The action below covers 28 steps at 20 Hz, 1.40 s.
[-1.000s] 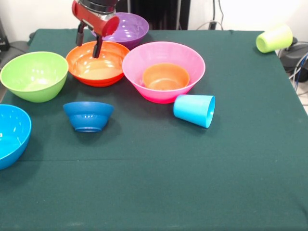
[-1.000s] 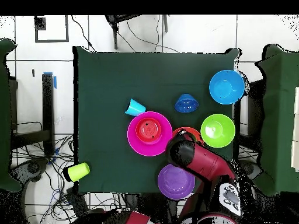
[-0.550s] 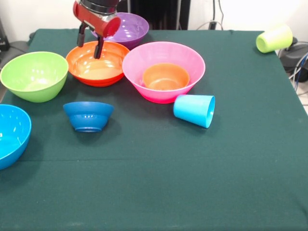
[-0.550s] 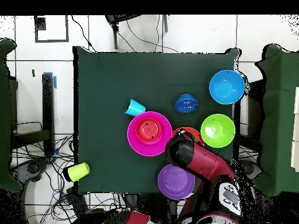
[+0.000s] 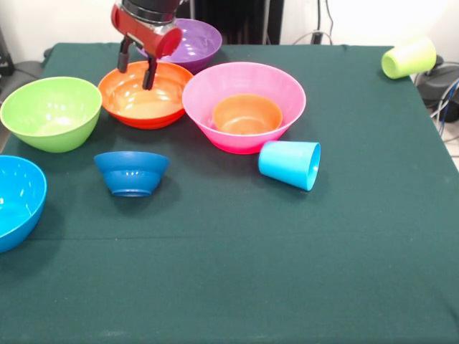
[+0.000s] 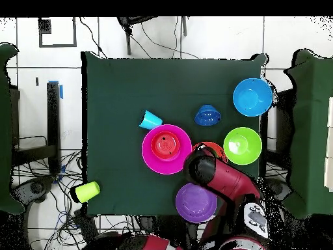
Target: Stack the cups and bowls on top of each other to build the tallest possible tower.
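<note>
**Hovering claw above the orange-red bowl**

Hanging over the far rim of the orange-red bowl [image 5: 145, 93], the gripper [image 5: 136, 70] has its two dark fingers spread apart with nothing between them; whether a tip touches the rim cannot be told. No writing or label can be read on any piece.

The purple bowl [image 5: 188, 41] sits just behind the orange-red one. The pink bowl [image 5: 244, 89] stands beside it with the small orange bowl [image 5: 247, 115] nested inside. The lime green bowl [image 5: 50, 112] and light blue bowl [image 5: 18, 201] lie to the left in the front view, and the small dark blue bowl [image 5: 132, 172] stands alone in front. The light blue cup [image 5: 290, 163] lies on its side near the pink bowl; the lime green cup [image 5: 409, 57] lies tipped at the table's [image 5: 287, 272] far corner.
</note>
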### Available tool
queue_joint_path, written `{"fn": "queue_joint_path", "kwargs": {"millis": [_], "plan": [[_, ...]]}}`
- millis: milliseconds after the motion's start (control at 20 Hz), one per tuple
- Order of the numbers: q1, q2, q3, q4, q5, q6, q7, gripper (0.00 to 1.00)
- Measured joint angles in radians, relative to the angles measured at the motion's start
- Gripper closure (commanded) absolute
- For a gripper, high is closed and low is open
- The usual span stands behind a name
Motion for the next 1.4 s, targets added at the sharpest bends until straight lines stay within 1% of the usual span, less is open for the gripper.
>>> {"fn": "queue_joint_path", "kwargs": {"millis": [450, 650, 1050, 1400], "plan": [[-0.01, -0.004, 0.03, 0.0, 0.0, 0.0, 0.0, 0.0], [-0.032, -0.006, 0.063, 0.0, 0.0, 0.0, 0.0, 0.0], [-0.112, -0.006, 0.133, 0.0, 0.0, 0.0, 0.0, 0.0], [-0.14, -0.006, 0.154, 0.0, 0.0, 0.0, 0.0, 0.0]]}}
